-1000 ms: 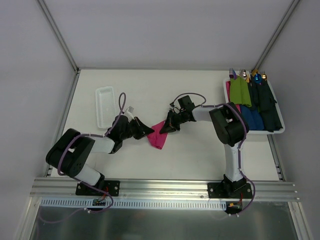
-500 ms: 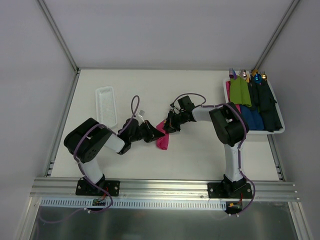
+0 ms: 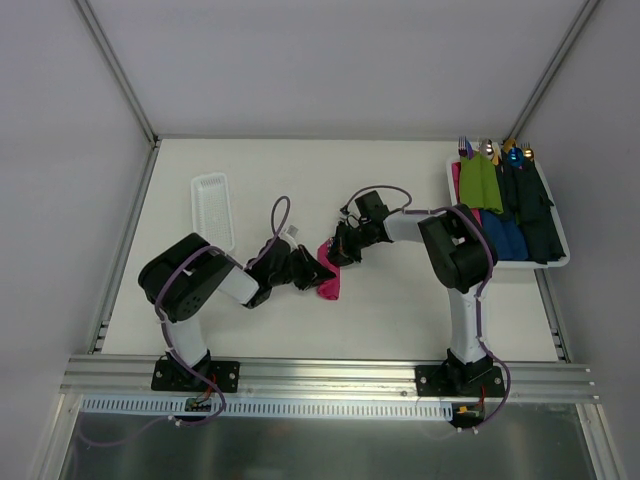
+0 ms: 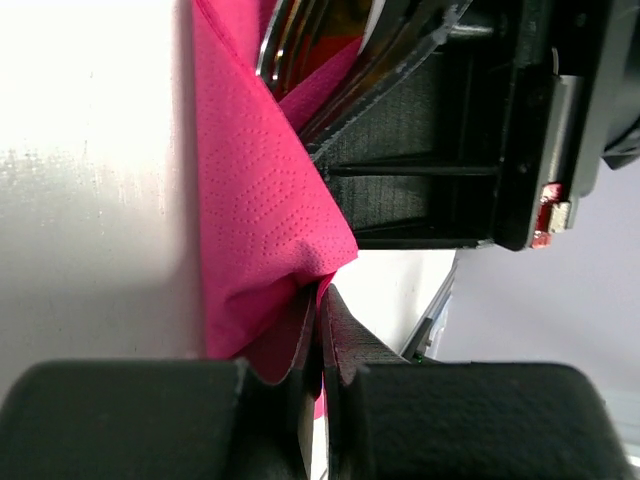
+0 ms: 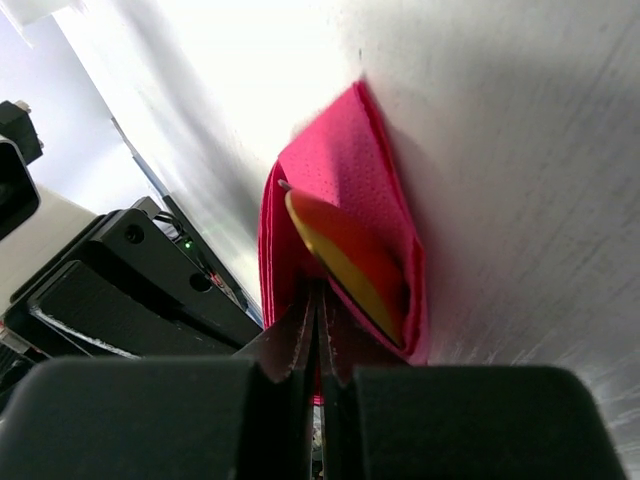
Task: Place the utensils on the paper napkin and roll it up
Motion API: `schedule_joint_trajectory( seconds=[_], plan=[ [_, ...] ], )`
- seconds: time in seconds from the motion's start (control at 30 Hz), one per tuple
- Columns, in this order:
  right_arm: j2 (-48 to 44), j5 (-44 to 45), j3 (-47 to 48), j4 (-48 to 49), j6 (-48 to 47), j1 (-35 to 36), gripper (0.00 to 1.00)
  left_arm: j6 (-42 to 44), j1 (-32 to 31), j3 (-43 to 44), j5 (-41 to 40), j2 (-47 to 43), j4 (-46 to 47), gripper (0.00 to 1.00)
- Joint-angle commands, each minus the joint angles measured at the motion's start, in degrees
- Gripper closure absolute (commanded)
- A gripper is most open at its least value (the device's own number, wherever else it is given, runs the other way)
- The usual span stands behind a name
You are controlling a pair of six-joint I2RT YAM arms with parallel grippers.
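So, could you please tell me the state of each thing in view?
paper napkin, folded around the utensils
utensils, tucked inside the fold, partly showing
left gripper, shut on the paper napkin
right gripper, shut on the paper napkin
white bin, holding green and blue rolls

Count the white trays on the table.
2. A narrow tray lies on the left side; a larger tray sits at the right edge, holding napkin rolls. None appear hidden.
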Motion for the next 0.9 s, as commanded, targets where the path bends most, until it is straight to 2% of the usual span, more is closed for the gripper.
schedule_joint_trajectory(
  seconds=[0.0,0.1,0.23,0.43,0.53,0.63,0.87],
  plan=[
    [2.06,8.49,0.09,-6.82,-5.21,-1.06,0.98,2.46,-0.72,0.53,-3.96,-0.53,-14.93,1.00],
    [0.92,7.88,2.37,-9.89,-7.14,-1.94,0.95,3.34,-0.72,1.23,-5.10,-0.98,-19.08,1.00],
    [-0.92,7.35,6.50,-14.80,-11.10,-3.08,0.84,5.00,-0.63,3.25,-5.10,-0.63,-26.72,1.00],
    [-2.60,6.03,12.48,-22.71,-18.13,-5.19,0.78,7.64,-0.63,5.27,-5.98,-0.71,-32.63,1.00],
    [-2.95,4.89,14.15,-25.54,-21.55,-6.07,0.78,9.13,-0.55,6.59,-5.11,0.08,-34.48,1.00],
    [-4.44,4.37,13.02,-25.64,-24.36,-6.16,0.83,11.85,-0.28,7.56,-4.40,0.34,-35.09,1.00],
    [-3.92,-0.64,9.94,-22.74,-24.64,-5.55,0.87,20.99,2.44,10.72,-1.59,0.08,-40.62,1.00]
  ],
)
